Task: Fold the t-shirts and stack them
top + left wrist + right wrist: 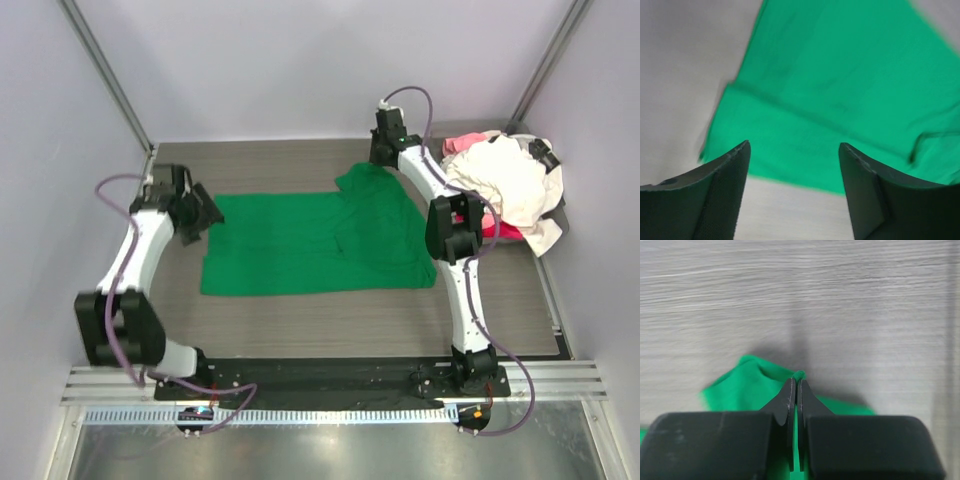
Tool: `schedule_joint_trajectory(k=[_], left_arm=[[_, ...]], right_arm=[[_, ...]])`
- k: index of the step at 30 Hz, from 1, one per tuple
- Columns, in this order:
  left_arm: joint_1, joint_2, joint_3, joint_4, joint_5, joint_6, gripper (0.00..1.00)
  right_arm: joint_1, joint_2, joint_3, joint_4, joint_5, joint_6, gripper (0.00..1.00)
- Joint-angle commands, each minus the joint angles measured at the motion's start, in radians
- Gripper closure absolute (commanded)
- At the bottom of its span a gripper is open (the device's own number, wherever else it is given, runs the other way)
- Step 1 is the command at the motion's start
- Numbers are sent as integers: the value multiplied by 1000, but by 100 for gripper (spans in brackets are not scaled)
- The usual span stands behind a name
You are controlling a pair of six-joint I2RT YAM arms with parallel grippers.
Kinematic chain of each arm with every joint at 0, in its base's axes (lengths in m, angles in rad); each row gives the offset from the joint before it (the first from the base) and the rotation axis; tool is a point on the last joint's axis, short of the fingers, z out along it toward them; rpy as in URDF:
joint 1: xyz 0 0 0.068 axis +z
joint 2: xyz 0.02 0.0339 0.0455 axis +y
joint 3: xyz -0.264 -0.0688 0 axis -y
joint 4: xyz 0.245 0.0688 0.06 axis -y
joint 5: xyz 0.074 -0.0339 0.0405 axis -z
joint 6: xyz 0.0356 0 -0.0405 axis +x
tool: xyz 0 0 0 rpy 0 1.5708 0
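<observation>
Green cloth t-shirt (290,250) spread lengthwise, left to right, across the worktop (300,320).
My right gripper (796,385) is clamped on its far-right edge; my left gripper (794,146) hovers open by its left end.

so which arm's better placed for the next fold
Right, probably. The right gripper is shut on the far edge of the green shirt, ready to pull it over. The left gripper hangs open by the shirt's left edge.

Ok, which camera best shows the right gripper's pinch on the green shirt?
Right wrist: the right gripper is shut with the green t-shirt bunched at its tips. The top view shows it only small, at the shirt's far edge; the left wrist view misses it.
</observation>
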Motion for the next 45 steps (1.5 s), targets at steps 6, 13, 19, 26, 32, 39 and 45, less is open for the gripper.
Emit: schedule_joint_trajectory(k=[6,13,19,26,32,39,45], left_arm=[[28,553,557,130,13,16,35],[56,889,880,25,7,65,42],[62,971,917,32,26,69,44],[62,1004,894,42,33,63,45],[50,1014,880,36,3,62,54],[28,1015,883,29,-36,60,65],[18,1066,966,-27,-33,62,97]], right_arm=[[62,-279,-172,19,-84,54,99],[74,-359,-249,15,-107,79,99],[78,-383,-306,16,-107,77,99],[78,-359,-326,19,-90,71,99],[76,-356,-339,18,-73,69,99],[75,-362,-350,18,-52,57,99],[75,-371,-364,19,-38,48,99]])
